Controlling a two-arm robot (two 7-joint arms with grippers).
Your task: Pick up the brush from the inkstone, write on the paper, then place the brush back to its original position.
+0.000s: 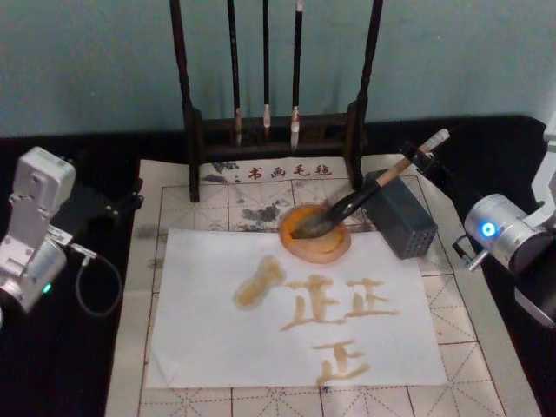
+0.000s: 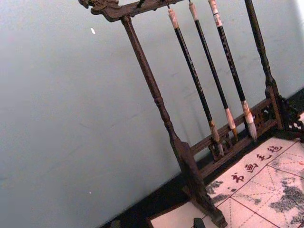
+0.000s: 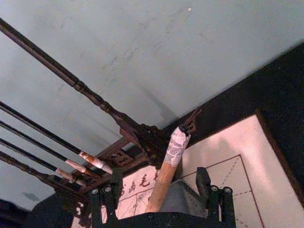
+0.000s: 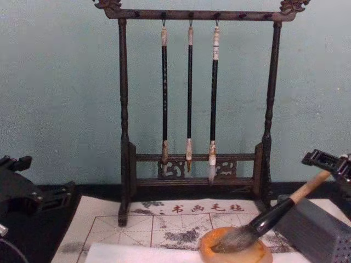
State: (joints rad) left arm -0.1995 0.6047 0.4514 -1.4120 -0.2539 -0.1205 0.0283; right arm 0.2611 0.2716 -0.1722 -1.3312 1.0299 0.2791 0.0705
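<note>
left arm (image 1: pixel 35 230) silver, green light (image 1: pixel 45 287), cable (image 1: pixel 87 282) | right arm (image 1: pixel 512 236) blue light (image 1: pixel 488 229)

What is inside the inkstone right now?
The brush lies with its bristle head in the inkstone, handle leaning out between the open fingers of the right end effector. The dish floor beneath the bristles is covered.

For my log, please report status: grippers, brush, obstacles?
Right gripper open around brush handle. Bristles in inkstone, handle over grey box. Left gripper parked at left.
</note>
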